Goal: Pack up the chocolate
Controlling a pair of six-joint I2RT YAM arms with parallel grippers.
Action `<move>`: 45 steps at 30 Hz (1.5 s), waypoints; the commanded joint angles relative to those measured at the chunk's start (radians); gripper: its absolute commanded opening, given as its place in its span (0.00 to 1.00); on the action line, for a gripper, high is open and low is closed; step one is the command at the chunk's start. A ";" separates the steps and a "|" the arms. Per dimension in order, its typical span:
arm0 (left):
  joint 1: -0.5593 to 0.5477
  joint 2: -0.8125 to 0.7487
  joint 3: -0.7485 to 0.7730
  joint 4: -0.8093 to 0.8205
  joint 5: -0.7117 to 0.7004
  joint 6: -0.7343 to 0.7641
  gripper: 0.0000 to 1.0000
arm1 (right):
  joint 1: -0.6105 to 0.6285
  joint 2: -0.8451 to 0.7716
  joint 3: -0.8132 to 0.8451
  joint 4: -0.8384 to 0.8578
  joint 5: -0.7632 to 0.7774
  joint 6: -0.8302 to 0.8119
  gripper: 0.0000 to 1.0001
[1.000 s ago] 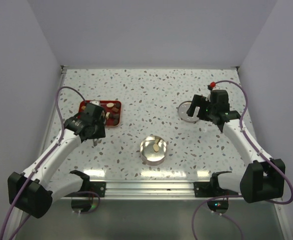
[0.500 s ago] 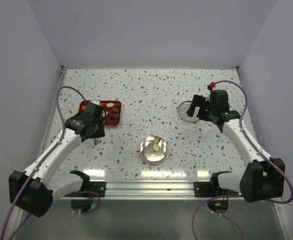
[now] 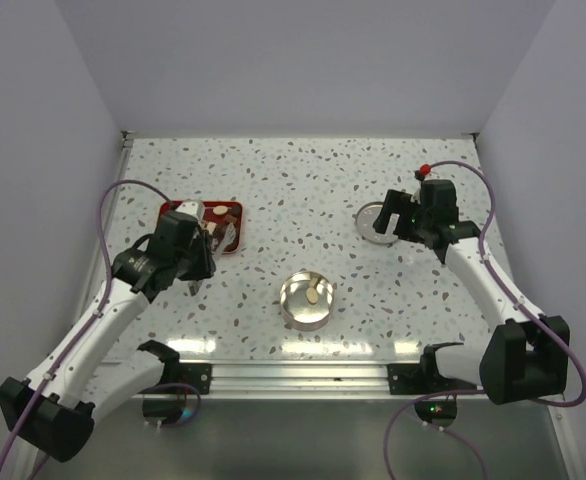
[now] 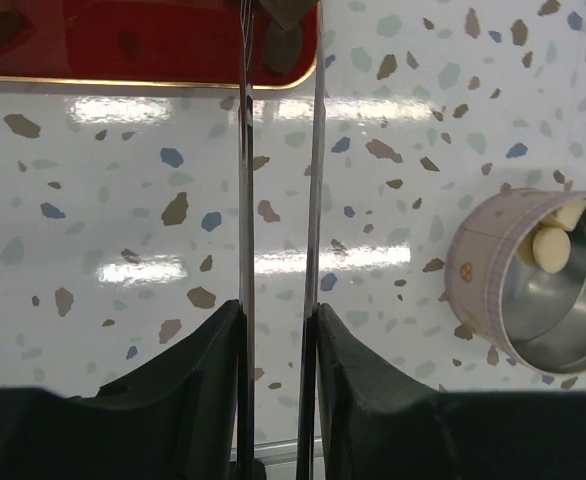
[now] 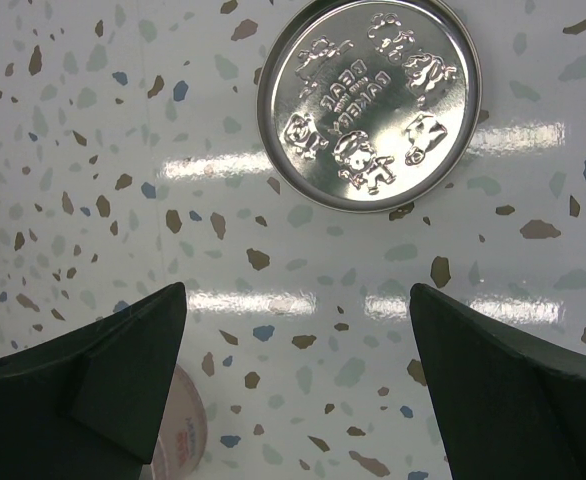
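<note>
Slim steel tweezers (image 4: 245, 200), cream round chocolate (image 4: 550, 247), shiny tin (image 4: 488, 285)

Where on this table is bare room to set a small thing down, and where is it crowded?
Free: the strip along the back wall, and the middle between the red tray and the lid, beyond the round tin. Crowded: the tray, where the left claw holds tweezers.

The round metal lid (image 5: 369, 100) lying on the surface (image 5: 93, 150) bears short lines of embossed lettering among embossed cartoon figures. It shows reversed: the top line may read BEAR, and the rest is illegible.
</note>
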 commanded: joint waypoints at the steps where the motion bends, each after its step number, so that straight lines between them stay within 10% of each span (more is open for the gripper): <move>1: -0.087 -0.047 0.038 0.020 0.063 -0.008 0.29 | -0.001 0.010 0.025 0.015 -0.016 -0.002 0.97; 12: -0.549 -0.056 0.057 0.043 -0.032 -0.225 0.29 | 0.001 -0.002 0.041 -0.007 -0.004 -0.004 0.97; 24: -0.810 0.042 0.105 0.057 -0.132 -0.341 0.28 | -0.001 -0.014 0.045 -0.021 0.010 -0.012 0.97; 45: -0.843 0.068 0.130 0.008 -0.144 -0.358 0.47 | 0.001 0.003 0.032 -0.010 0.001 -0.012 0.97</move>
